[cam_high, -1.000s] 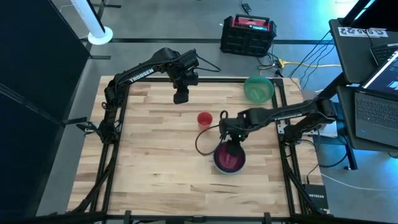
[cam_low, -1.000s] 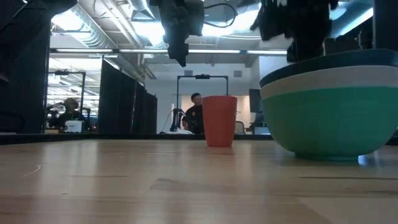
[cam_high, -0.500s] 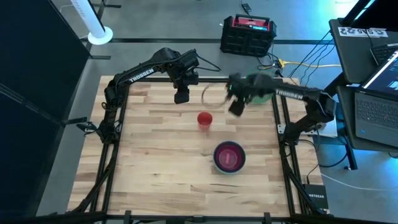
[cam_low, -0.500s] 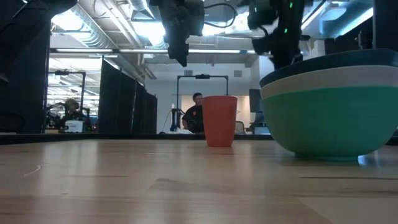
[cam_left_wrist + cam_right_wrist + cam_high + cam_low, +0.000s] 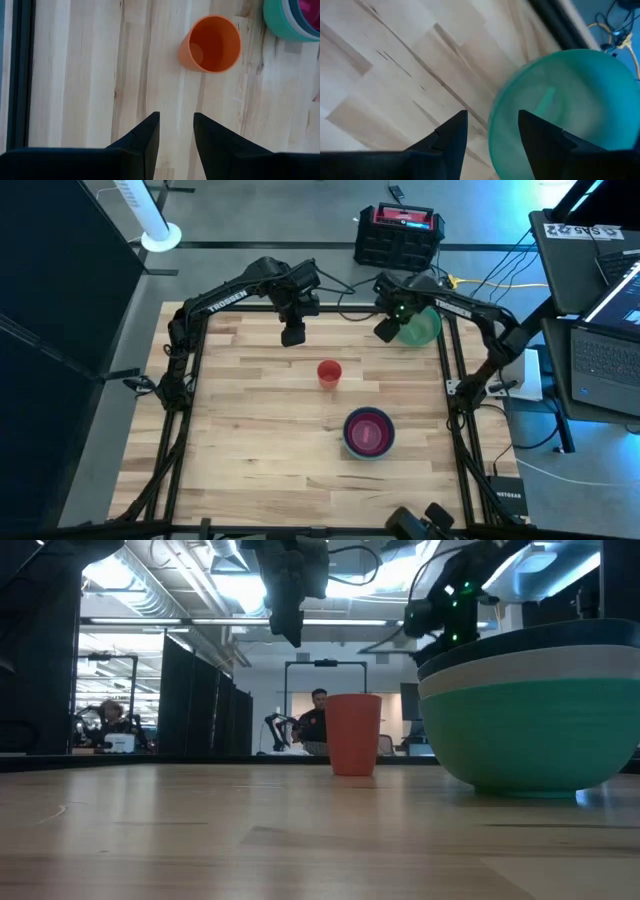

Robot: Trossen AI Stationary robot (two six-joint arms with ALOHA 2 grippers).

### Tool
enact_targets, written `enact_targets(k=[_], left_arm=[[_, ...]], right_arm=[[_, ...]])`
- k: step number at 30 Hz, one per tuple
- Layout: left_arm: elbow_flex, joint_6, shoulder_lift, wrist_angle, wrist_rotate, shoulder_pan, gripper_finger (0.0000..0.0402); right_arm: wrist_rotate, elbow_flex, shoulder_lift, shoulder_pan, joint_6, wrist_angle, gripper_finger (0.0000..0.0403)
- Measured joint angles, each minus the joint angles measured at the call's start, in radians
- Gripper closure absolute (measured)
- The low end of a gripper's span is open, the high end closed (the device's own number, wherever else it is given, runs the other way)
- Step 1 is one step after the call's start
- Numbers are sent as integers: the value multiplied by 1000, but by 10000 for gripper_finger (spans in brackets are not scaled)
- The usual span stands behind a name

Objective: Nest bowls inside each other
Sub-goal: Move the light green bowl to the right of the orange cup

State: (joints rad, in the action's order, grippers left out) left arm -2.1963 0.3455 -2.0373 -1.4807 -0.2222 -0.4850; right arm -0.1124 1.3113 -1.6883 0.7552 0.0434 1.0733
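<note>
A stack of nested bowls [image 5: 369,432] stands on the table right of centre: green at the bottom, then white and dark blue [image 5: 530,710], with pink innermost. One green bowl [image 5: 420,325] sits alone at the far right corner. My right gripper [image 5: 385,330] hovers open over that bowl's left rim [image 5: 495,125], fingers pointing down. I cannot tell whether it touches the bowl. A small red cup [image 5: 329,372] stands upright near the middle. My left gripper [image 5: 292,335] hangs open above the far part of the table, the cup [image 5: 211,44] ahead of its fingers.
A black and red case [image 5: 398,235] sits on the floor beyond the far edge. Laptops and cables [image 5: 600,330] lie right of the table. The dark metal frame [image 5: 455,350] runs along the table's sides. A person [image 5: 318,722] sits far behind in the room.
My right gripper has swung fast from above the stack toward the table's far edge, turning as it went. It now stands over the single green bowl at the far right. The stack, the cup and my left gripper have stayed where they were.
</note>
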Motion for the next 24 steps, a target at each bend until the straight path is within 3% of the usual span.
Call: enact_targets(k=[24], left_arm=[[0,-16,0,-1,0,0,298]], right_arm=[[31,-104,-130,62,19,-58,243]])
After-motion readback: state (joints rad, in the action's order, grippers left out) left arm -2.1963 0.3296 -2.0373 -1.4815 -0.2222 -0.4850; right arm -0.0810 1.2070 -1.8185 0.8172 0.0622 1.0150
